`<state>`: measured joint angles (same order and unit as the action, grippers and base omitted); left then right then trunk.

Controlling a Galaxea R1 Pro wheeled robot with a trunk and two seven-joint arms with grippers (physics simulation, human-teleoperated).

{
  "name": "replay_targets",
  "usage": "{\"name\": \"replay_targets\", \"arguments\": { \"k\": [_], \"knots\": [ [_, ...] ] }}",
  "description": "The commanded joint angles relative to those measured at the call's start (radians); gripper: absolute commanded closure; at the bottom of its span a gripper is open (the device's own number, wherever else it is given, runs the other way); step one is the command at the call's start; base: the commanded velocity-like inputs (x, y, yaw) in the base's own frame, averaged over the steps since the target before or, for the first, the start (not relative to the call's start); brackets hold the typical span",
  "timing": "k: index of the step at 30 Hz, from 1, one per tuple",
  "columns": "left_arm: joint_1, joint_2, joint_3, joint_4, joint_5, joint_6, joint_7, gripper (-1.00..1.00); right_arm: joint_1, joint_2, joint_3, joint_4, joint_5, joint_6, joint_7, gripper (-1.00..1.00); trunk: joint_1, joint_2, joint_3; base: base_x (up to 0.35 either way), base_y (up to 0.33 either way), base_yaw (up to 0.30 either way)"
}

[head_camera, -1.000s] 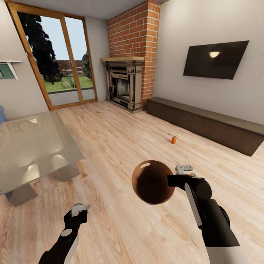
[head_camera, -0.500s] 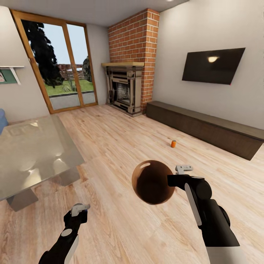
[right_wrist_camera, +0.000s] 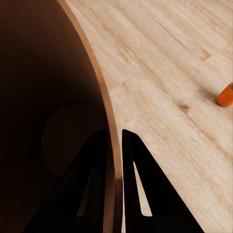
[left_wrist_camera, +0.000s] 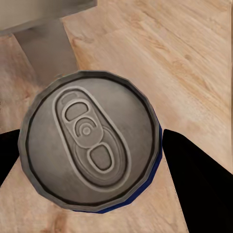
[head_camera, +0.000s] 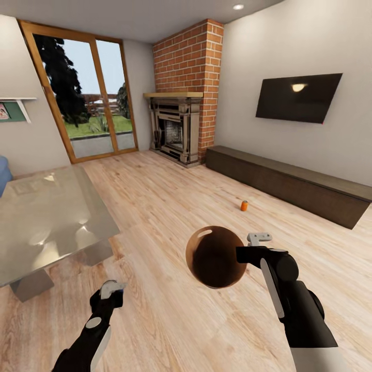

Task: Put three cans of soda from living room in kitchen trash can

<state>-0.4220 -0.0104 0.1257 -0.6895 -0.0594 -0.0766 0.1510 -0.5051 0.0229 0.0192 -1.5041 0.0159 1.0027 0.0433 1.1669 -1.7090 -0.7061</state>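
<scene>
The right gripper (right_wrist_camera: pixel 115 145) pinches the rim of the trash bin (head_camera: pixel 214 257) — one finger inside, one outside. The left gripper (left_wrist_camera: pixel 92 145) clamps a grey-topped can (left_wrist_camera: pixel 90 148), seemingly blue-sided. One orange soda can (head_camera: pixel 244 205) stands on the wood floor (head_camera: pixel 170 206) near the long dark cabinet (head_camera: pixel 289 183).

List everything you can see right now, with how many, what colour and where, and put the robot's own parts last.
can on floor: one, orange, standing before the low cabinet
held can: one, grey top, blue edge, between the left fingers
bin: one, brown inside, its wall pinched by the right gripper
glass table: one, grey legs, left
fireplace: one, red brick chimney, far corner
television: one, black, right wall
low cabinet: one, dark brown, under the television
glass door: one, wood frame, far wall
left gripper: one, black, shut on the can
right gripper: one, black, shut on the bin wall
</scene>
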Motion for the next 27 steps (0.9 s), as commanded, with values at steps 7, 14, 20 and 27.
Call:
{"name": "replay_targets", "arguments": {
  "k": [7, 14, 20, 27],
  "knots": [
    [0.0, 0.002, -0.036, -0.042, 0.002, 0.004, -0.003, 1.0, 0.0, -0.001, -0.001, 0.001, -0.012, -0.001, 0.004, 1.0, 0.0, 0.0, 0.0, 0.0, 0.0, 0.0],
    [0.0, 0.005, -0.038, -0.052, 0.003, 0.006, -0.006, 1.0, 0.0, -0.001, 0.0, 0.006, -0.007, -0.001, 0.003, 1.0, 0.0, 0.0, 0.0, 0.0, 0.0, 0.0],
    [0.0, 0.006, -0.038, -0.069, 0.003, 0.006, -0.007, 1.0, 0.0, -0.002, -0.001, 0.006, -0.007, -0.001, 0.004, 1.0, 0.0, 0.0, 0.0, 0.0, 0.0, 0.0],
    [0.0, 0.006, -0.038, -0.078, 0.004, 0.006, -0.007, 1.0, 0.0, -0.004, -0.001, 0.005, -0.007, -0.001, 0.004, 1.0, 0.0, 0.0, 0.0, 0.0, 0.0, 0.0]
  ]
}}
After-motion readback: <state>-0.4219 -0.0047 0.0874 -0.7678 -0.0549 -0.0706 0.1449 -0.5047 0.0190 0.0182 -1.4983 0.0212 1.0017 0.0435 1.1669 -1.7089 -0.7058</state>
